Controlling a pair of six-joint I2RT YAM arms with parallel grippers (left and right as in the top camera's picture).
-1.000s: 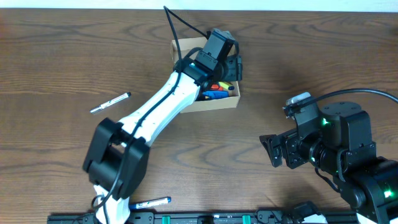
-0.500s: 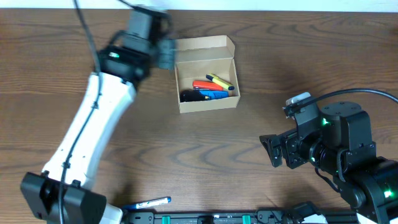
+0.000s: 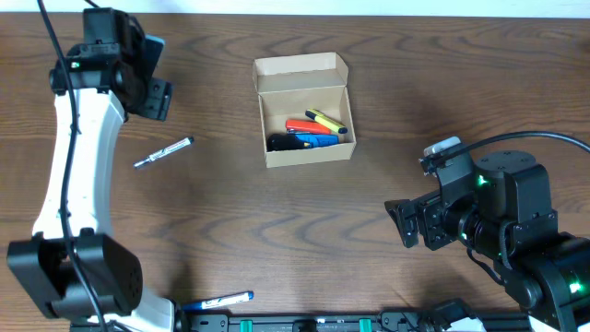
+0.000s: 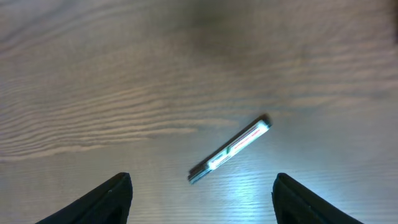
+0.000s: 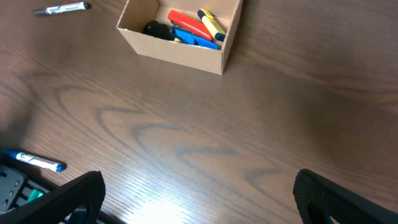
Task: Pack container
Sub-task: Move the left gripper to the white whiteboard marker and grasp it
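Tan cardboard container (image 3: pixel 309 152) sits open on the far bench (image 3: pixel 433 83) (markers (image 3: pixel 309 129) inside). Left fingers (image 4: pixel 112 198) hover spread above a white marker (image 4: pixel 230 149); right fingers (image 5: pixel 71 198) spread, empty.

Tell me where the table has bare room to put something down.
Bare wood lies between the container and the right arm, and between the white marker and the blue-capped marker. The container itself is crowded with markers.

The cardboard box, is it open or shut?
Open. The container has its flap folded back, and coloured markers lie visible inside.
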